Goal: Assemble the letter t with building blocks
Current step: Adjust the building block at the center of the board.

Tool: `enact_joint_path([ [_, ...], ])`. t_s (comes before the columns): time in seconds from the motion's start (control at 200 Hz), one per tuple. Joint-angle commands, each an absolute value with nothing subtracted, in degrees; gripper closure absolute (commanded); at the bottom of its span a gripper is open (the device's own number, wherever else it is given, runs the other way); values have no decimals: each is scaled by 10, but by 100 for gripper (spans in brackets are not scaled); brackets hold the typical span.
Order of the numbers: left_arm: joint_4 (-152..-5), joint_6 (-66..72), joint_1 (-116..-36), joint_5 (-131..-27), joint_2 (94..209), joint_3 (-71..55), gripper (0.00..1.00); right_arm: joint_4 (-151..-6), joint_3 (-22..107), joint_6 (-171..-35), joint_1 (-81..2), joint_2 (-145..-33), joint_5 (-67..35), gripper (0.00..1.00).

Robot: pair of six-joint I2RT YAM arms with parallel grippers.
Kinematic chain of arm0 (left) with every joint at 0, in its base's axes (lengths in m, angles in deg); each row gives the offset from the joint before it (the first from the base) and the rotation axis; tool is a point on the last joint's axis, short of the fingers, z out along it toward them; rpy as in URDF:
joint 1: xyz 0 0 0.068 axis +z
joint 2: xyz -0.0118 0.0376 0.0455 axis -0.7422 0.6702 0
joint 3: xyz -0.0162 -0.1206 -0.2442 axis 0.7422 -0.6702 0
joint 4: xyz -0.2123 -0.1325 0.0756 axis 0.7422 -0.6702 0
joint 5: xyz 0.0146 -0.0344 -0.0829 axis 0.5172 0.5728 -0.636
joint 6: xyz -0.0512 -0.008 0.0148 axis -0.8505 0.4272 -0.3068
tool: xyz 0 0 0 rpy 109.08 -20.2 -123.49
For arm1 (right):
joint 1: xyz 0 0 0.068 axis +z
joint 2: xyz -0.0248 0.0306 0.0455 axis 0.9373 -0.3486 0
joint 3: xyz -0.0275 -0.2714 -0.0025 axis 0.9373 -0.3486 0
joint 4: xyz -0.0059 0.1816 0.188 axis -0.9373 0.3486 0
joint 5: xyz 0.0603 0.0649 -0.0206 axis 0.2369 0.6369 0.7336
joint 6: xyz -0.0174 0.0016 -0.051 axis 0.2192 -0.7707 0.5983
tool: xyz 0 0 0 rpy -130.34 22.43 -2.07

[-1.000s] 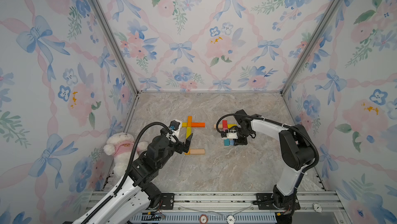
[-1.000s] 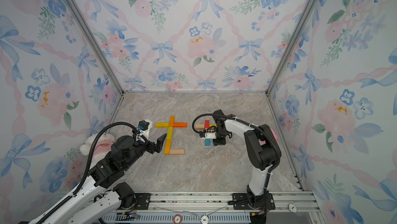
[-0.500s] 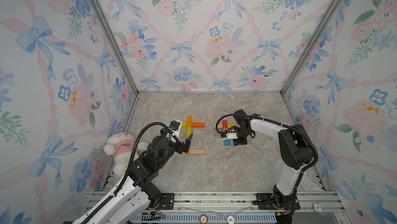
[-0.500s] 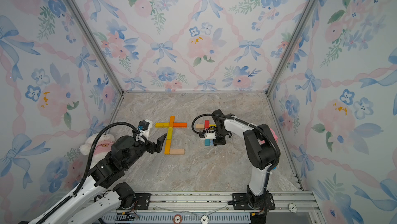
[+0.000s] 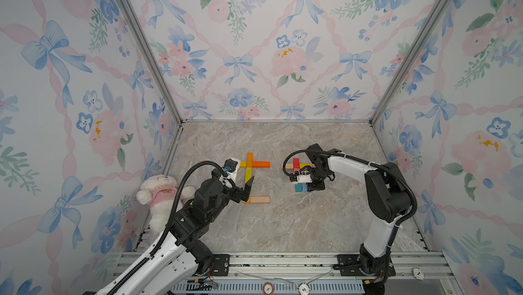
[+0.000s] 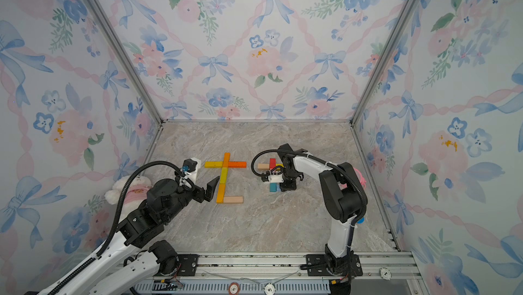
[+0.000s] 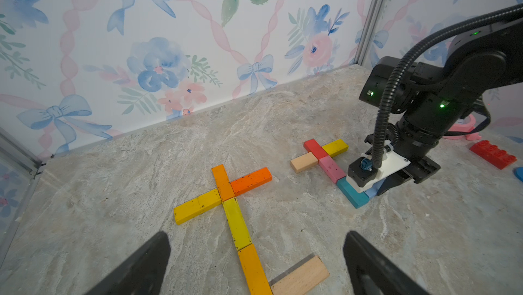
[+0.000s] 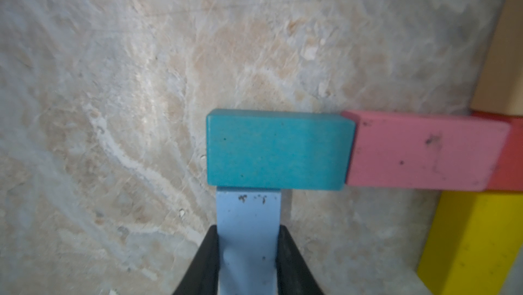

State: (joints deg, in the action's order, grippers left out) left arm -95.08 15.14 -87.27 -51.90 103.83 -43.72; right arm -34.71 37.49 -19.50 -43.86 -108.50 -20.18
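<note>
Bright, even light, no glare; shadows faint, soft. Top views sharp, walls bow twd frame edges. Close-up, left gripper blurry; right wrist pic soft, esp. floor.

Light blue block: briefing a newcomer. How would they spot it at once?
On the marble floor, find the multicoloured block letter beside the right arm. From its teal block, the light blue block juts sideways, the only one between jaws.
</note>
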Motion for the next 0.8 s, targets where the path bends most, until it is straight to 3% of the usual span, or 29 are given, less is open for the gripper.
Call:
enact_joint_path([
  [0.0,-943,162,-871,-520,1035,-441,2,-338,378,-209,-428,-1111,-212,66],
  [0.44,-943,163,-871,-522,1037,-441,2,-362,367,-232,-428,-1092,-211,53],
  [0.795,-942,163,-872,-521,1041,-441,2,-414,314,-263,-431,-1004,-196,41],
])
